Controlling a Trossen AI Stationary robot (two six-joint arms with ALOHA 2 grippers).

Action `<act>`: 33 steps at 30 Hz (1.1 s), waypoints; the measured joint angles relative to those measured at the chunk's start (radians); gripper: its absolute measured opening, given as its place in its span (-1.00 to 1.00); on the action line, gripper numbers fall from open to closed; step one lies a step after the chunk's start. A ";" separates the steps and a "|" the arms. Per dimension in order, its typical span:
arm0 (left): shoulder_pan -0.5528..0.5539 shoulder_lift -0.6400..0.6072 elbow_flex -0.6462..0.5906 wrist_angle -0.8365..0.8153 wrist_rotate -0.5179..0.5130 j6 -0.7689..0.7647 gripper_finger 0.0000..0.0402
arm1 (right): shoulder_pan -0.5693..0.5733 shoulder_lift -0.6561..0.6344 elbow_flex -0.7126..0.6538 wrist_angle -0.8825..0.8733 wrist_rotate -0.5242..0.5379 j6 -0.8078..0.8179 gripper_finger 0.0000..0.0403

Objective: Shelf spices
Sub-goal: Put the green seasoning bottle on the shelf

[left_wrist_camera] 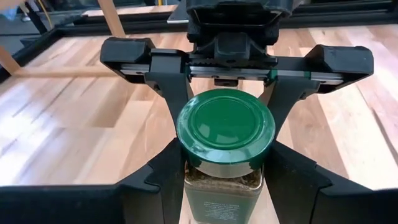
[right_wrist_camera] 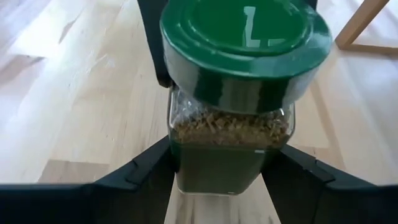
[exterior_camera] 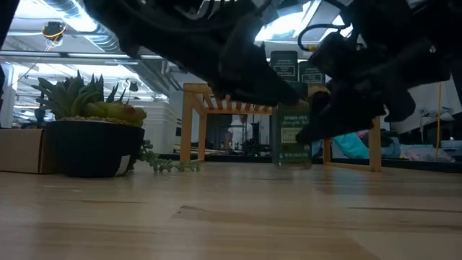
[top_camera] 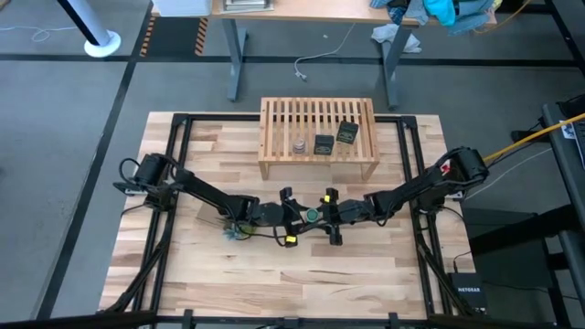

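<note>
A green-capped jar (top_camera: pixel 313 216) is seen just below the centre of the high view, standing between the 2 hands over the bare wood of the table (top_camera: pixel 302 283). In the left wrist view the jar (left_wrist_camera: pixel 225 146) is flanked by the left hand's (left_wrist_camera: pixel 225 180) 2 dark fingers, which are pressed against its glass sides. In the right wrist view the jar (right_wrist_camera: pixel 239 93) is likewise gripped low on its body by the right hand (right_wrist_camera: pixel 217 180). Thus the jar is pinched by both hands at once, the left hand (top_camera: pixel 294 217) being met from the left of the frame and the right hand (top_camera: pixel 329 217) from the right.

In the low view the jar (exterior_camera: pixel 291 141) is shown upright, right of centre; whether its base touches the table cannot be told.

The shelf (top_camera: pixel 318 137) is placed in the upper middle of the high view, well apart from the jar. On its slats 3 spices are set: a tiny round pale jar (top_camera: pixel 299 144), a dark tin (top_camera: pixel 324 144) just beside it, and a 2nd dark tin (top_camera: pixel 347 133) further right.

A spiky green plant (exterior_camera: pixel 90 133) in a dark pot is seen at the left of the low view.
</note>
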 joint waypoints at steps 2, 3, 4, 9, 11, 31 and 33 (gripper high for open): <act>0.000 0.010 0.000 0.002 0.002 -0.009 -0.16 | 0.000 0.014 0.000 0.010 0.000 -0.001 0.11; 0.000 0.016 0.000 0.004 0.003 -0.016 -0.16 | 0.000 0.017 0.000 0.009 -0.001 -0.001 0.11; 0.000 0.020 0.001 0.006 0.006 -0.022 -0.16 | 0.000 0.020 0.000 0.009 0.000 -0.001 0.11; 0.000 0.022 0.001 0.003 0.009 -0.028 -0.16 | 0.000 0.031 0.000 0.016 -0.004 -0.001 0.11; 0.000 0.022 0.001 0.002 0.011 -0.031 -0.16 | 0.000 0.033 0.000 0.018 -0.003 0.000 0.11; 0.012 0.097 -0.002 0.084 0.025 -0.103 0.33 | 0.000 0.087 0.014 0.095 -0.026 -0.003 0.11; 0.012 0.096 -0.002 0.091 0.024 -0.090 0.20 | 0.000 0.091 0.014 0.097 -0.025 0.000 0.11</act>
